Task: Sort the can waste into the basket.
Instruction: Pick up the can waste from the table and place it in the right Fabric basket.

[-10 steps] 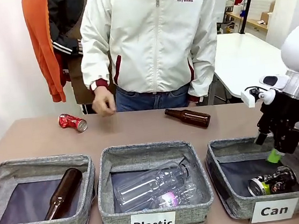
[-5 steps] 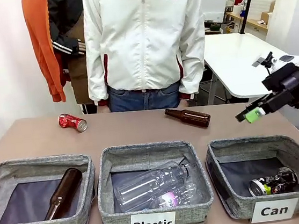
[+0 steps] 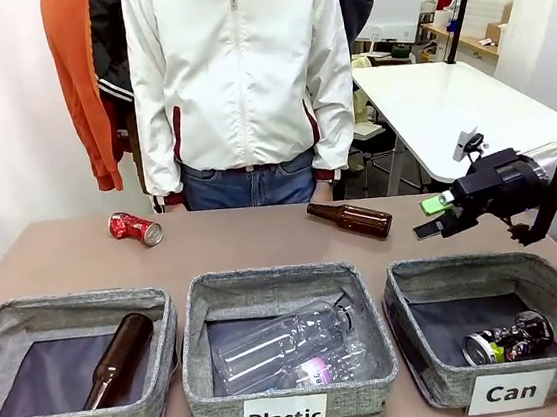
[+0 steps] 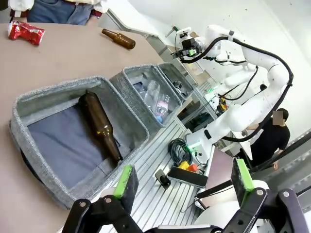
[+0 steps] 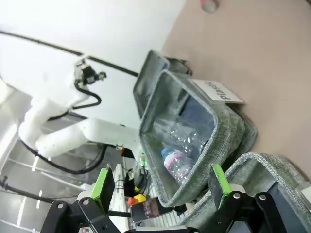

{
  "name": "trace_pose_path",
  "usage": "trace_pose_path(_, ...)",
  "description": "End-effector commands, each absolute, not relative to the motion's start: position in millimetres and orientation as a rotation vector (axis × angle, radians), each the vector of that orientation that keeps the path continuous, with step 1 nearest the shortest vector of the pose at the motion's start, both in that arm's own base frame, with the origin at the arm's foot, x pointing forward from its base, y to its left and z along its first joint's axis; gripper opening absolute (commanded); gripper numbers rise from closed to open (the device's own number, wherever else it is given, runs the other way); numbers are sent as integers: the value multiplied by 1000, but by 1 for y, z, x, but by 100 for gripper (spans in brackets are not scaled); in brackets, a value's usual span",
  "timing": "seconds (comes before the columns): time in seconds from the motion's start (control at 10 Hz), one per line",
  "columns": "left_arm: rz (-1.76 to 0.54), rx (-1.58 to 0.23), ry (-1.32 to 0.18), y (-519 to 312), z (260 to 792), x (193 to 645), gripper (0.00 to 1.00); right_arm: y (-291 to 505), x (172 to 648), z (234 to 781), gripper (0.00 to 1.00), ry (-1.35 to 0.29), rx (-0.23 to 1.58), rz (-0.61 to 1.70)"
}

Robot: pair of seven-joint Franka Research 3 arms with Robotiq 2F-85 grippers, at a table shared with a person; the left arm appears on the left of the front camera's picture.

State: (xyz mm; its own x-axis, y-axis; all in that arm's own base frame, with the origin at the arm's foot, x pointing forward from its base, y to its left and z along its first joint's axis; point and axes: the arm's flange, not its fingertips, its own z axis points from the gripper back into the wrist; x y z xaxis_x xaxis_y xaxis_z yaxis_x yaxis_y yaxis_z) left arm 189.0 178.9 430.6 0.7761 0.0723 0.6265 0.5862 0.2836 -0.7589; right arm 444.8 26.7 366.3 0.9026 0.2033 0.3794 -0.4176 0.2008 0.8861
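On my left, the grey basket labelled "Bottle" [image 3: 69,315] holds one brown glass bottle [image 3: 119,357], lying slantwise with its neck toward me. The middle basket, "Plastic" [image 3: 266,274], has clear plastic bottles [image 3: 279,344] lying inside. Beyond it a second brown bottle [image 3: 352,218] lies on the table [image 3: 232,244], neck pointing left. A person in a white jacket [image 3: 233,73] stands at the far edge.
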Motion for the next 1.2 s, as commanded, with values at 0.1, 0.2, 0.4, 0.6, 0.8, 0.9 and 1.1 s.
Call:
trace_pose_path(0.1, -376, -1265, -624, 181, 433, 186, 100, 23, 444, 369, 100, -214, 1294, 455)
trace_pose_path(0.2, -376, -1265, -624, 181, 433, 186, 100, 23, 444, 369, 100, -214, 1294, 455)
trace_pose_path(0.4, -376, -1265, -624, 181, 433, 186, 100, 23, 444, 369, 100, -214, 1294, 455)
trace_pose_path(0.6, -376, -1265, -624, 181, 433, 186, 100, 23, 444, 369, 100, -214, 1294, 455)
trace_pose_path(0.8, -376, -1265, -624, 181, 433, 186, 100, 23, 444, 369, 100, -214, 1294, 455)
trace_pose_path(0.9, -376, -1265, -624, 181, 433, 186, 100, 23, 444, 369, 100, -214, 1294, 455)
trace_pose_path(1.1, -376, -1255, -628, 179, 431, 189, 100, 23, 444, 369, 100, -214, 1294, 455)
